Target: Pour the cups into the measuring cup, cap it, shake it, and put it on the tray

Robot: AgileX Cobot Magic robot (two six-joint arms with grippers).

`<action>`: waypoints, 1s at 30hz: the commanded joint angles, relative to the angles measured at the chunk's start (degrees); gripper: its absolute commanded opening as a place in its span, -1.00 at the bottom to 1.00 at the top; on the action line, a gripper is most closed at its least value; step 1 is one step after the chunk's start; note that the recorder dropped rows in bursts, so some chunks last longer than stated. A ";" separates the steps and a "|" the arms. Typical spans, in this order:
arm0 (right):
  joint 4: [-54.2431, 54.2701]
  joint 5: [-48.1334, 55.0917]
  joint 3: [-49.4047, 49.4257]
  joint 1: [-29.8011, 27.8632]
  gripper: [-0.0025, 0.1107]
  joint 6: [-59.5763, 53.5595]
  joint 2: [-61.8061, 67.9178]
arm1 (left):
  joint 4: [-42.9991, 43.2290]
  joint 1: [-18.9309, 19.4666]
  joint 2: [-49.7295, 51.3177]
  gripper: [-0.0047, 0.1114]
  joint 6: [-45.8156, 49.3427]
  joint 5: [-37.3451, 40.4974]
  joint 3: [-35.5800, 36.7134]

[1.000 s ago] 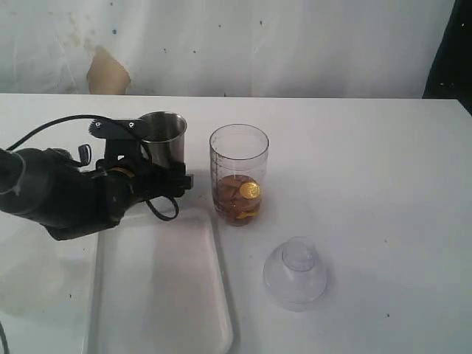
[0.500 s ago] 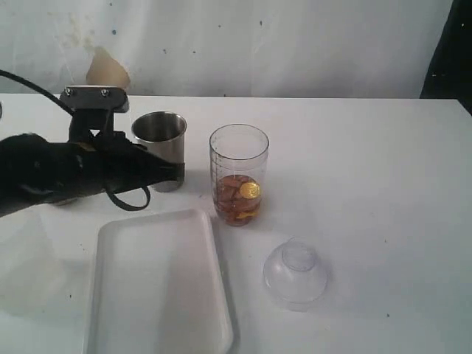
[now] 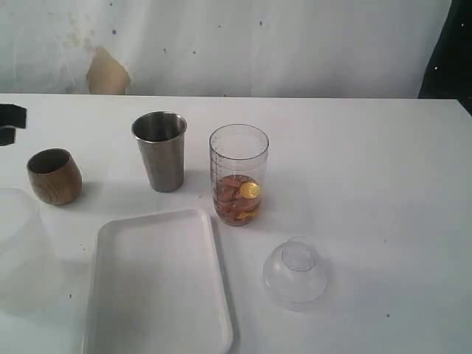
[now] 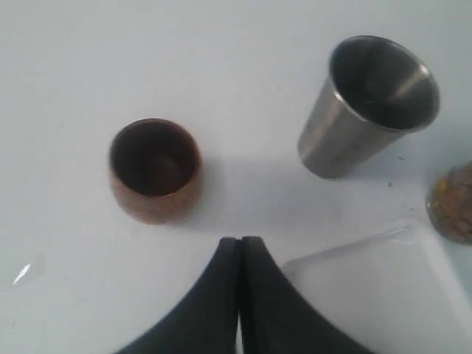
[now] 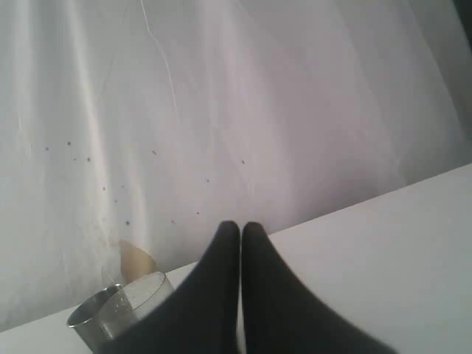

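A white worktop (image 3: pixel 383 169) runs up to a pale, stained wall with a tan patch (image 3: pixel 108 72) at the upper left of the exterior view.

In the left wrist view we see the left hand (image 4: pixel 240 245) with its two black fingers pressed flat together, holding nothing and hanging above the worktop, clear of the cups.

At the far left edge of the exterior view stands a frosted container (image 3: pixel 21 254). Just above it in the frame sits the wooden cup (image 3: pixel 54 175), upright and dark inside.

The white tray (image 3: pixel 155 295) lies flat at the lower left with nothing on it.

Above the tray's far edge the steel tumbler (image 3: pixel 160 151) stands upright. Just right of it, apart from it, is the measuring cup (image 3: pixel 238 155), upright and uncapped, with brownish pieces and a yellow disc in its lower part.

The cap (image 3: pixel 295 273) rests on the worktop to the lower right of the measuring cup, well apart from the tray.

In the right wrist view the right hand (image 5: pixel 240 230) is also closed on nothing, raised and pointing toward the wall.
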 commanded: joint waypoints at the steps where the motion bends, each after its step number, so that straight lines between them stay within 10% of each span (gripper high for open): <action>1: -0.25 0.54 -0.21 0.12 -0.95 0.48 -0.31 | 2.16 2.88 -4.26 -0.92 -2.43 -0.21 0.32; 19: -0.25 1.41 -0.21 4.07 -0.95 0.48 -0.31 | -11.53 2.76 -40.60 -0.92 -8.75 -42.22 28.83; 30: -0.25 1.41 -0.21 4.07 -0.95 0.48 -0.31 | 8.80 2.25 -58.83 -0.92 -28.68 -44.39 35.67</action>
